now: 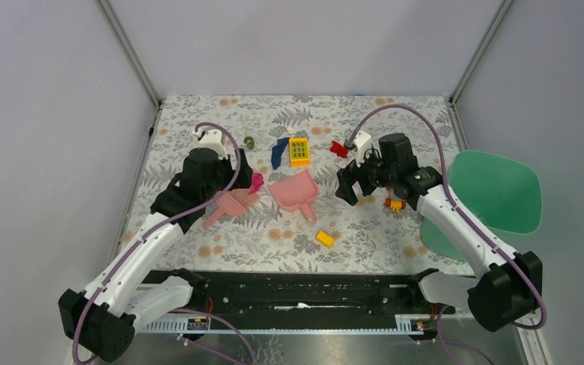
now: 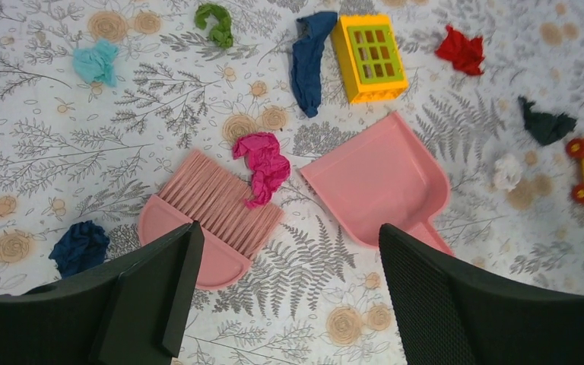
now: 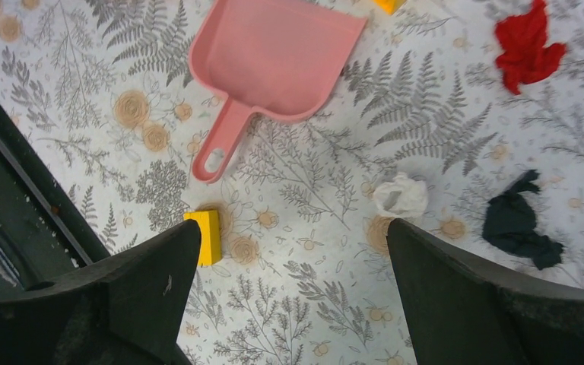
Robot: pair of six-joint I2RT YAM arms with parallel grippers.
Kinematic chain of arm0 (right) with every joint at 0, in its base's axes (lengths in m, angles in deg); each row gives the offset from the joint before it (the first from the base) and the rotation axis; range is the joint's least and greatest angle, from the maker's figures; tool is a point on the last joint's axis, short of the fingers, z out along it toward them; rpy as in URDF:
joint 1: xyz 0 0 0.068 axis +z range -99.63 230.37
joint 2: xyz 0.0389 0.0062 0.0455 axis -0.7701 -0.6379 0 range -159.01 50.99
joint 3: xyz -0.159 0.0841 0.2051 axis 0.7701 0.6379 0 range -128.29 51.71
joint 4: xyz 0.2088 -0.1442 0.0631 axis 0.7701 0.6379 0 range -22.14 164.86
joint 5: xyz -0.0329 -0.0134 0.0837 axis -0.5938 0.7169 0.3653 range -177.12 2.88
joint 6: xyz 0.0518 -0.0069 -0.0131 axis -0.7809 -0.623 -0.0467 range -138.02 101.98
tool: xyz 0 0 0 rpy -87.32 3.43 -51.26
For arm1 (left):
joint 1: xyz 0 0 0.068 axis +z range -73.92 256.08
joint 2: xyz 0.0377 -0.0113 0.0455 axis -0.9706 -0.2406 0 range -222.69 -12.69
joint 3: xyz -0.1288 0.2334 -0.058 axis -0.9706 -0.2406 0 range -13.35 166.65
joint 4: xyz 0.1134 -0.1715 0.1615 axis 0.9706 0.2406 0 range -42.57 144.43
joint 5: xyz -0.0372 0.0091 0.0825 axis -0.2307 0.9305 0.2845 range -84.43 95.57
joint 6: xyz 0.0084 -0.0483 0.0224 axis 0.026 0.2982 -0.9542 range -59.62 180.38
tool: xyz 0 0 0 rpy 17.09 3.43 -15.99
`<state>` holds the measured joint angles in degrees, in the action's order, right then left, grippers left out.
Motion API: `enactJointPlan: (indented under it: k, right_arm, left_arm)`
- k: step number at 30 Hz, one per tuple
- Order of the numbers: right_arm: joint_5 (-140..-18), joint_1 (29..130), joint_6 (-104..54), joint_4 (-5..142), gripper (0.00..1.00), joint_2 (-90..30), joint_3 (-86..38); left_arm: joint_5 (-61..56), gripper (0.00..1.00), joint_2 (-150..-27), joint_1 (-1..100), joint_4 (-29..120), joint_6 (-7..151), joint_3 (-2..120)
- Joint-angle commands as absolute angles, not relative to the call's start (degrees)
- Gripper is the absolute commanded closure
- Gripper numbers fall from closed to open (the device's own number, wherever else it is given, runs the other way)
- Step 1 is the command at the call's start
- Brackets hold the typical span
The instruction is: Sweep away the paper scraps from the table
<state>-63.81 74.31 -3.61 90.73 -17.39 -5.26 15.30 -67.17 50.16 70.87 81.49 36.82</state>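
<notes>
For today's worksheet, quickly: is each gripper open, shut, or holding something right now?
Left gripper: open, holding nothing.
Right gripper: open, holding nothing.

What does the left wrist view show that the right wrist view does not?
Only the left wrist view shows the pink brush, the magenta scrap at its bristle tips, and the teal scrap. Only the right wrist view shows the small yellow block. Both show the pink dustpan, the white scrap and the red scrap.
</notes>
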Motion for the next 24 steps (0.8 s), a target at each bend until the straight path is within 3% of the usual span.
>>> enactJointPlan:
  k: [1,4,8,13,18,24]
  right_arm:
    - [-59.1,74.3,-1.8,89.2,0.00,-20.1,-3.8]
    - [-59.0,74.3,-0.7,89.5,0.00,-22.0,-4.1]
    - [-59.9,74.3,0.1,89.0,0.00,-22.6,-3.9]
    - [-59.8,74.3,0.6,89.0,0.00,-21.7,-2.7]
    - [-61.2,74.3,0.9,88.3,0.00,-17.4,-1.3]
    - [-60.4,74.3,0.4,88.3,0.00,-15.9,-0.2]
  left_arm:
    - [9.0,0.11,-72.9,50.2,69.3,75.2,39.9]
    - [5.9,0.13,-75.8,50.1,69.5,74.1,41.1]
    - [12.5,0.16,-79.6,50.1,72.0,72.7,42.9]
    - [19.4,0.32,-86.7,49.8,76.3,68.0,46.3]
    - [19.7,0.31,-94.8,49.8,77.8,65.9,49.2]
    - [19.1,0.36,-100.6,49.7,79.0,65.0,49.7]
